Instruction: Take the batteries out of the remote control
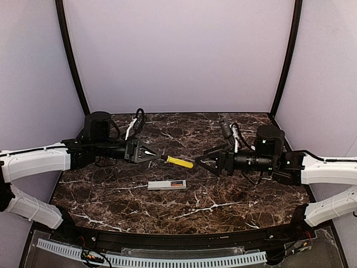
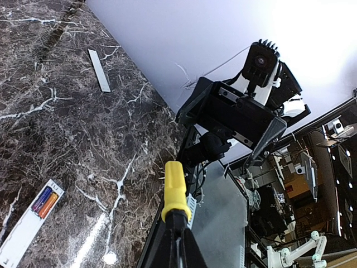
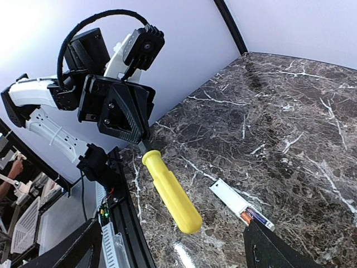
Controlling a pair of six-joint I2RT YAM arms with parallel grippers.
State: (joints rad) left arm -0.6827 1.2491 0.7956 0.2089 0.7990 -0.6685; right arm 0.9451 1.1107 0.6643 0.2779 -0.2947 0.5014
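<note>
A: While the L gripper hangs over the table left of centre, its jaws are clamped on the metal shaft of the yellow-handled screwdriver, handle pointing right.

B: Where's the remote control?

A: Flat on the table, just nearer than the driver, recess up. Slim white bar. The batteries sit side by side at its right end, one orange-red, the other looks purple.

B: Handling?

A: Prob. light, stiff, smooth cells, apt to roll. Seated snug, so lever at one end w/ the bare white half pinned.

B: R gripper?

A: Jaws wide, empty, just beside the handle tip.
</note>
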